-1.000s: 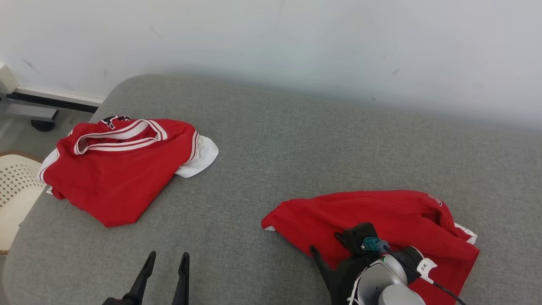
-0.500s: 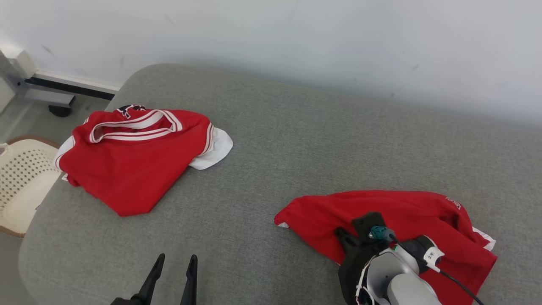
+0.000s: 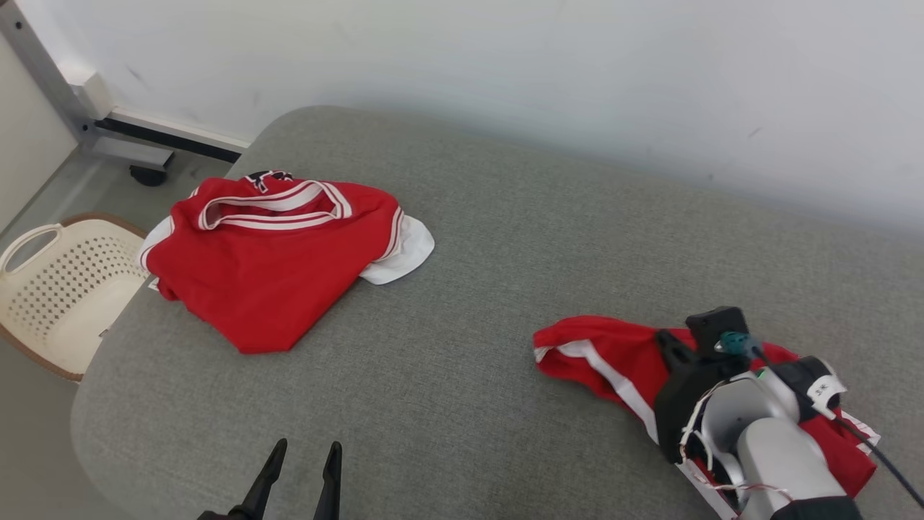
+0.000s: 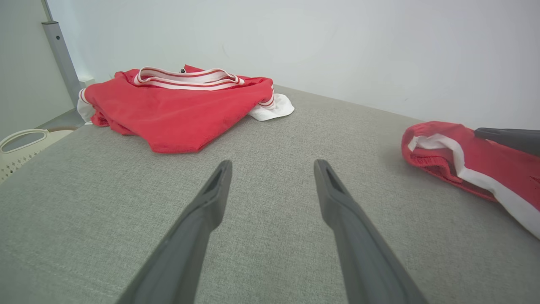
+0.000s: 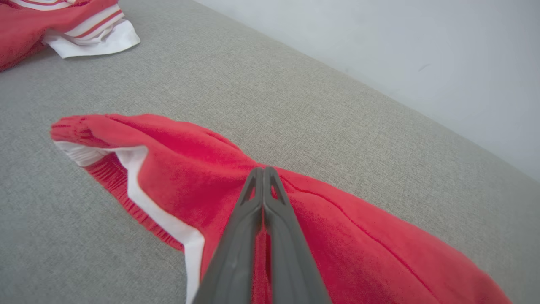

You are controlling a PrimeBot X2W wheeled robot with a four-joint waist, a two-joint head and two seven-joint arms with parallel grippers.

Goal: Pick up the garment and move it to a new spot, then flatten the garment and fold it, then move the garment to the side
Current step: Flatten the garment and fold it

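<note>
nothing reads clearly; marks on a small white tag [image 3: 821, 391] are too tiny to tell.

Right tool [image 5: 263, 171] pinches red garment [image 5: 337, 219]

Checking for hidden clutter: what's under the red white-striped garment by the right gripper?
Grey fabric surface shows at the visible edges of the crumpled red garment with the white stripe; the right gripper pinches it from above. Whatever lies beneath the cloth is covered.

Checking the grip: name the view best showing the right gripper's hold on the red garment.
Right wrist view: right gripper shut on a fold of the red garment. Head view: the wrist hides the pinch. Left wrist view: one finger over cloth.
</note>
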